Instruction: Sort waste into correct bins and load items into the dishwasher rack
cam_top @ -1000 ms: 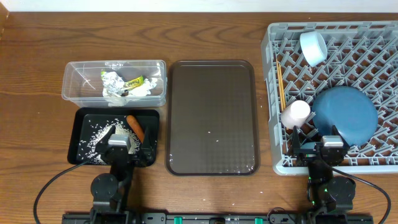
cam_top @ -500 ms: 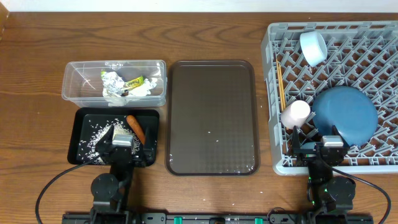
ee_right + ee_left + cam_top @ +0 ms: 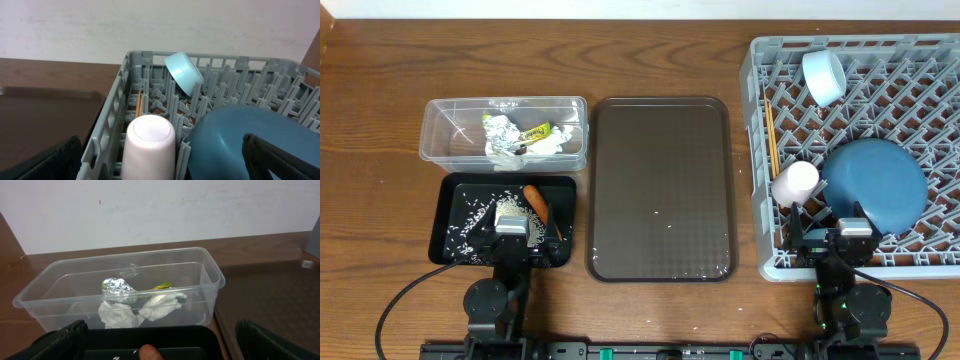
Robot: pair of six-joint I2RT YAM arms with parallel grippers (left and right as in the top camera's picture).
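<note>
- Two pincers, both spread wide and holding nothing: left pincer point(image 3: 517, 232) hangs well above the black tub point(image 3: 455, 185), right pincer point(image 3: 832, 232) sits at the near wall of the rack point(image 3: 757, 150).
- Left risk: my fingers are well above the carrot point(image 3: 536, 200), the rice and the tub's near rim. A careless move down could hook that rim and spill grains onto the table point(image 3: 380, 120).
- Right risk: pink cup point(image 3: 795, 183) stands base up just beside my pincer, with the upturned blue bowl right next to it. A sideways swing could knock the cup off its pegs.
- Light blue cup point(image 3: 823, 77) lies tilted at the rack's far side and could roll if I bump the rack. Chopsticks point(image 3: 771, 135) lie along the left wall, low risk.
- Foil point(image 3: 117, 286) and tissue point(image 3: 160, 305) sit inside the clear tub point(image 3: 210, 280), well clear of me.
- White specks point(image 3: 655, 212) on the tray point(image 3: 660, 130), maybe missed rice, too small to tell.
- Bowl: upturned in the rack.
- Surface: dark wood-grain table, flat. Plain white wall point(image 3: 150, 210) behind.
</note>
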